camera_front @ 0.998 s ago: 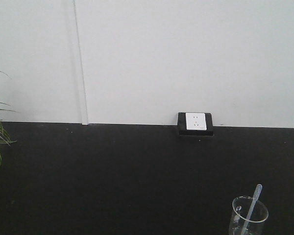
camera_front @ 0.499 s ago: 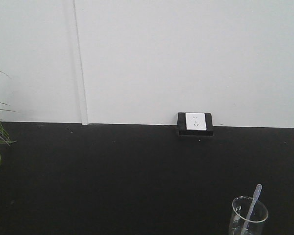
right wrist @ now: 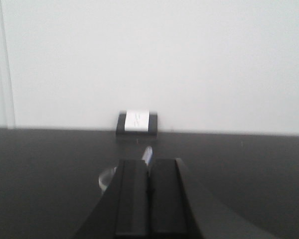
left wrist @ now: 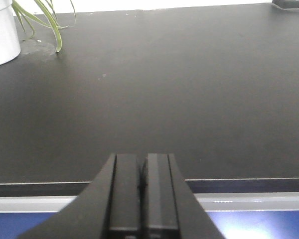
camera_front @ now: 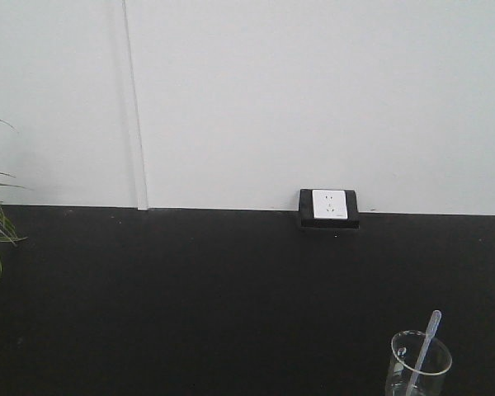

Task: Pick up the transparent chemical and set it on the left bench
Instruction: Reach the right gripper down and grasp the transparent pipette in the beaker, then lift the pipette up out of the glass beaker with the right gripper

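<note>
**Q:** How do the fingers stand?

**A:** Left gripper (left wrist: 143, 169): fingers pressed together with nothing between them. The near edge of the black worktop (left wrist: 199, 89) crosses behind them, and a potted plant (left wrist: 0, 31) stands far ahead to their left. Right gripper (right wrist: 149, 169): likewise closed and empty.

**Q:** Where is the transparent chemical?

**A:** The transparent chemical (right wrist: 106, 178) stands on the worktop just beyond the right fingertips, slightly left. Its pipette (right wrist: 147, 154) rises above their seam, and the wall socket (right wrist: 137, 121) is farther behind.

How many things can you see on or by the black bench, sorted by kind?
Glass beaker: 1
Pipette: 1
Potted plant: 1
Wall socket: 1
Total: 4
</note>
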Tool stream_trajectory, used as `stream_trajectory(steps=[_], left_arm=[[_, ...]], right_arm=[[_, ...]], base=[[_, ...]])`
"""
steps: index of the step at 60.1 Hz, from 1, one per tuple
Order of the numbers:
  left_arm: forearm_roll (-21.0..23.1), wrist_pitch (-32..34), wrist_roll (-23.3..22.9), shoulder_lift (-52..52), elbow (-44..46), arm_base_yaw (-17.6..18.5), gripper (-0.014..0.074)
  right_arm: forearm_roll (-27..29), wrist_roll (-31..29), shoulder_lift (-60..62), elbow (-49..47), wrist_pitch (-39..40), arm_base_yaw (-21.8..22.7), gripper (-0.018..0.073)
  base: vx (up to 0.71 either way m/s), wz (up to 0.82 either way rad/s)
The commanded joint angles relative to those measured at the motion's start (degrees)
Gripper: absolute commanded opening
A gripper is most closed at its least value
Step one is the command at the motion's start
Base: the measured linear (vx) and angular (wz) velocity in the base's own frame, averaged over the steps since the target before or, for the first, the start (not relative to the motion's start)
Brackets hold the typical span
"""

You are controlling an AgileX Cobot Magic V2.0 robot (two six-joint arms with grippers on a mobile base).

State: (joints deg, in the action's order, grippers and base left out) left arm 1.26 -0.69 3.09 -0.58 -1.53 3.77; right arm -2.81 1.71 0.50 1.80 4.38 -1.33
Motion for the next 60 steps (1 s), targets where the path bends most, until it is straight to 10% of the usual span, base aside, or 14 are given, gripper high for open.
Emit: stream_trajectory(steps=[1, 14, 37, 60], left_arm=[[0.0, 4.5, -0.4, -1.1, -0.9, 0.1, -0.0004], [0.0, 4.5, -0.4, -1.1, -0.9, 0.1, -0.0004], [0.0, 4.5, -0.4, -1.1, -0.9, 0.1, -0.0004], [0.0, 4.5, -0.4, -1.1, -0.9, 0.1, -0.0004]], right_arm=[[0.0, -0.5, -0.4, -1.7, 6.8, 0.3, -0.0004], [0.3, -0.1, -15.3, -14.4, -2.8, 0.3, -0.0003], [2.0, 0.1, -54.9, -30.2, 10.9, 0.3, 0.0031], [7.6, 1.1, -82.3, -47.4, 10.1, 0.3, 0.0409]], base=[[0.00, 0.00], [0.00, 0.00], [0.00, 0.00], [0.00, 0.00]])
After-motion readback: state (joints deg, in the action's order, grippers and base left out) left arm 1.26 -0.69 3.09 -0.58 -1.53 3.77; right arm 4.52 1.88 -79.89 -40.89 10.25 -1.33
